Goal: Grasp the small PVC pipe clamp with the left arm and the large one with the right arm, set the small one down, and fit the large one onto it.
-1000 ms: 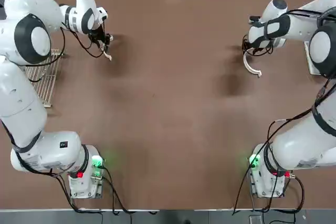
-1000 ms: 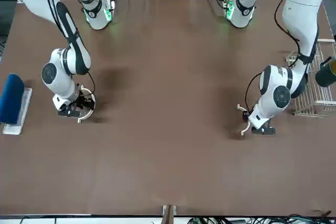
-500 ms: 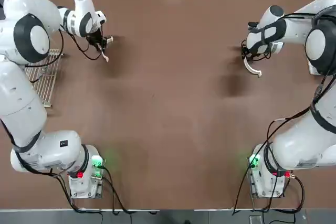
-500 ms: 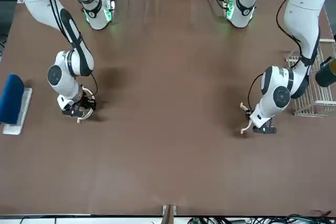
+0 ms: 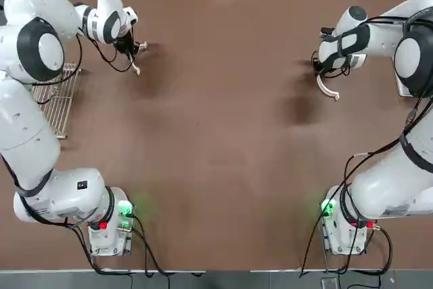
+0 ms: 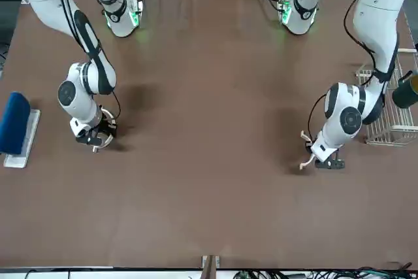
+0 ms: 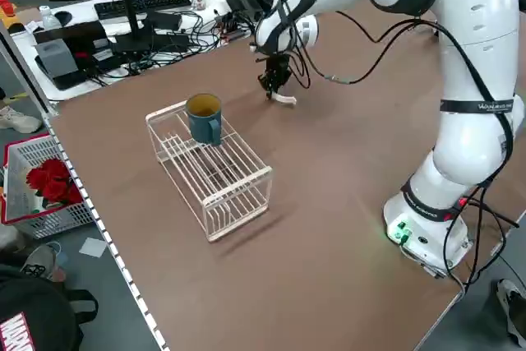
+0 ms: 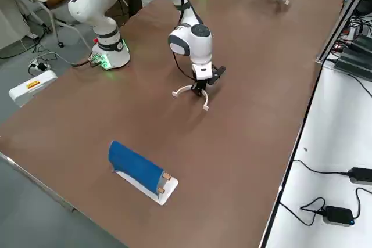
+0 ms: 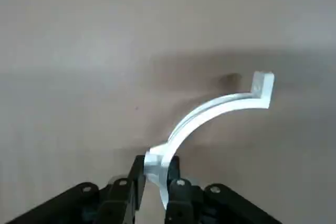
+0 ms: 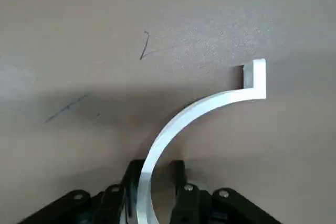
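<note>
The left gripper [image 5: 130,51] stands low over the far left part of the brown table [image 5: 216,167], pointing down. Its fingers [image 9: 137,178] are pressed together on the small PVC pipe clamp [image 9: 210,116], pinching the arc at its nub. In the left wrist view the free end of the clip curves away from the fingers and ends in a short squared foot; a shadow lies on the table just beside it. Whether the clip rests on the surface or sits just clear of it cannot be told.

The right gripper [image 5: 326,72] is at the far right part of the table, also pointing down — well apart from the left one. The large clamp [image 10: 197,114] runs between its fingers [image 10: 181,179]. The right wrist view shows the fingers close on either side of the arc, with a narrow gap visible on at least one side, so a firm pinch is not confirmed. In the right side view the clip [image 8: 192,93] lies flat on the table under the gripper.

Other items on the table:
- A wire rack [image 7: 215,170] lies near the left edge, with a blue mug [image 7: 204,117] on top of it.
- A blue roll on a white base [image 8: 138,169] lies near the right edge, well apart from the right gripper.
</note>
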Available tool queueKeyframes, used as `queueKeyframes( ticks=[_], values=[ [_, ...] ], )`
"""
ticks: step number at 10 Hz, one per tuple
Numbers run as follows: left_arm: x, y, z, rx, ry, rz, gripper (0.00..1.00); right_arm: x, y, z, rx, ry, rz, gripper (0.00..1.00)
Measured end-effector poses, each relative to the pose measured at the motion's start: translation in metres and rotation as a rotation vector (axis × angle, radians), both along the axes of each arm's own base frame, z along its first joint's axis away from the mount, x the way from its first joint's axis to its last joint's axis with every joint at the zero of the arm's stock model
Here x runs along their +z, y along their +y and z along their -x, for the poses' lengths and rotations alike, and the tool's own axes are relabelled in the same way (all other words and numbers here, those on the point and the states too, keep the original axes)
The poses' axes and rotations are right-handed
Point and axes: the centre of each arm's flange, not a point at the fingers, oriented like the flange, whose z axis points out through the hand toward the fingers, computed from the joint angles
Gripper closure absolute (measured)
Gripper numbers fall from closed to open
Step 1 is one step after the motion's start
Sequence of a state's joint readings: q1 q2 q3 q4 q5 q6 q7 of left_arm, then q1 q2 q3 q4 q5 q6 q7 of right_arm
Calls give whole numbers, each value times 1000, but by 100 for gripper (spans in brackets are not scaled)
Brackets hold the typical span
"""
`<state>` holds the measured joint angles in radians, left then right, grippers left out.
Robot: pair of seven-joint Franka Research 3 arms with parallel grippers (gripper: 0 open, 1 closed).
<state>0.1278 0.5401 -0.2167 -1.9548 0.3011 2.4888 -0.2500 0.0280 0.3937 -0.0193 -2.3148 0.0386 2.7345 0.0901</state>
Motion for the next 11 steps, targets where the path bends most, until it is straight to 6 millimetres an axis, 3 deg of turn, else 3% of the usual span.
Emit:
queueKeyframes(
  ticks=[1,3,5,6,8,9,11],
  values=[
    [16,-22,-7,36,-28,25,78,0,1,0,1,0,-1,77],
    [62,-83,-24,105,-39,70,78,0,5,0,5,6,-4,85],
    [98,-169,-27,141,-19,115,78,1,12,3,5,33,-9,91],
    [103,-223,-18,139,-15,146,78,3,14,3,8,46,-10,91],
    [94,-324,17,117,7,181,78,13,22,3,17,107,-15,91],
    [85,-365,40,111,24,184,78,29,24,-2,19,139,-17,91],
    [71,-422,83,96,52,179,78,84,26,-19,-3,177,-18,91]
  ],
)
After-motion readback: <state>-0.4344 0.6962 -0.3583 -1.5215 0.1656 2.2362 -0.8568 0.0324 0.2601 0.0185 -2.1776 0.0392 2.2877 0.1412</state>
